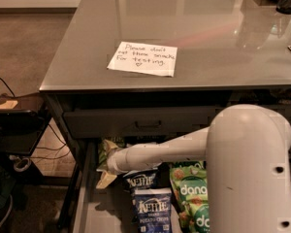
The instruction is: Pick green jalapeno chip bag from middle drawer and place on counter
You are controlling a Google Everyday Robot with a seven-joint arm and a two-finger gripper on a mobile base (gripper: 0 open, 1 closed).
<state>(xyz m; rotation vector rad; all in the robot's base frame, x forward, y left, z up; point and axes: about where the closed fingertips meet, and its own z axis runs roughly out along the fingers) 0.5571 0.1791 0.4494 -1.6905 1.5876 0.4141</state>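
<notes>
The middle drawer [89, 211] stands open under the counter [194, 28]. The green jalapeno chip bag [106, 148] lies at the drawer's back left corner, olive-green and mostly hidden by my arm. My gripper [106, 174] reaches in from the right and sits low at the back left of the drawer, right at the bag's front edge. Whether it touches the bag I cannot tell. The white arm crosses the drawer, and its big link fills the lower right.
Two dark blue Kettle bags [152, 211] and bright green dang bags [191, 192] lie in the drawer to the gripper's right. A handled drawer front [148, 125] hangs just above. A handwritten note [143, 58] lies on the counter. A low black stand with cables [14, 130] is left.
</notes>
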